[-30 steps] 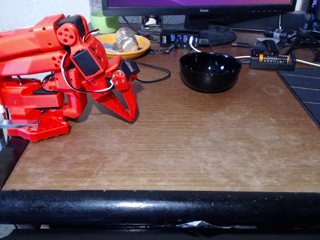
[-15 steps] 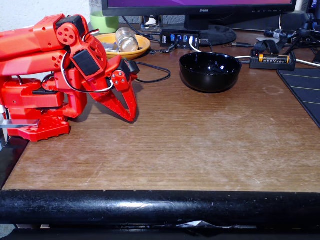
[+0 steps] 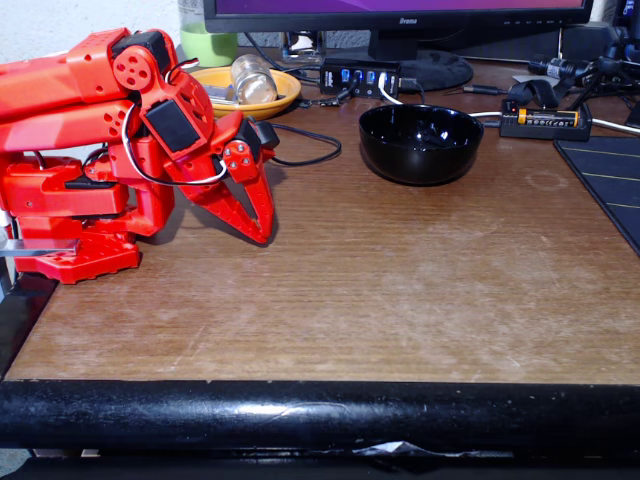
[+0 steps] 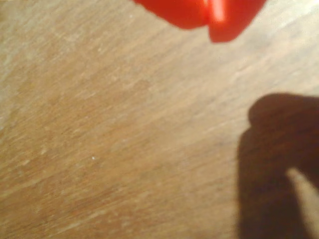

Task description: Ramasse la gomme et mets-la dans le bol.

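One red arm (image 3: 90, 150) sits folded at the left edge of the worktop (image 3: 400, 300) in the fixed view, its hand (image 3: 262, 232) pointing down with the fingertips at or just above the wood. The two red fingers lie together with no gap between them and nothing held; in the wrist view the hand (image 4: 208, 22) appears at the top edge as two red tips pressed side by side over bare wood grain, with a dark shadow at the lower right.

The black bowl (image 3: 421, 143) stands upright toward the back edge of the worktop, well apart from the hand and to its right in the fixed view. Its inside is dark and glossy with a few bright reflections, so whether the eraser lies in it cannot be told; no white block is visible on the open wood either.

Behind the arm, near the back left corner, a shallow orange-yellow dish (image 3: 280, 95) holds a clear glass jar (image 3: 252, 78) lying on its side. A black cable (image 3: 310, 155) loops across the wood between the hand and the bowl. Along the back edge stand a monitor base (image 3: 420, 65) and a small USB hub (image 3: 362, 76), and to the right of the bowl lies a battery holder (image 3: 545, 120) with a yellow cell. A dark mat (image 3: 610, 185) covers the right edge.
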{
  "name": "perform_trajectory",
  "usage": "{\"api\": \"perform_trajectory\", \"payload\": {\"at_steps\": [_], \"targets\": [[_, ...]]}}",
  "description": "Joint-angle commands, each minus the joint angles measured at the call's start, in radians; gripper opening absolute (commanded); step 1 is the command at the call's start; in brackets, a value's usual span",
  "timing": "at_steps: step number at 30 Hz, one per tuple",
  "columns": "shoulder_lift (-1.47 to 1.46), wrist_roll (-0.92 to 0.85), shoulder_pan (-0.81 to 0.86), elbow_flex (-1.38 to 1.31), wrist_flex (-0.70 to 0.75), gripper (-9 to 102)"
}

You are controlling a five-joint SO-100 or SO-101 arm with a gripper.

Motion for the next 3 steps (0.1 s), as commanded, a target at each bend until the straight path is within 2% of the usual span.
{"api": "perform_trajectory", "payload": {"at_steps": [1,3], "targets": [[0.011,0.008,-0.003,0.015,0.032,-6],[0.011,0.008,-0.003,0.015,0.032,-6]]}}
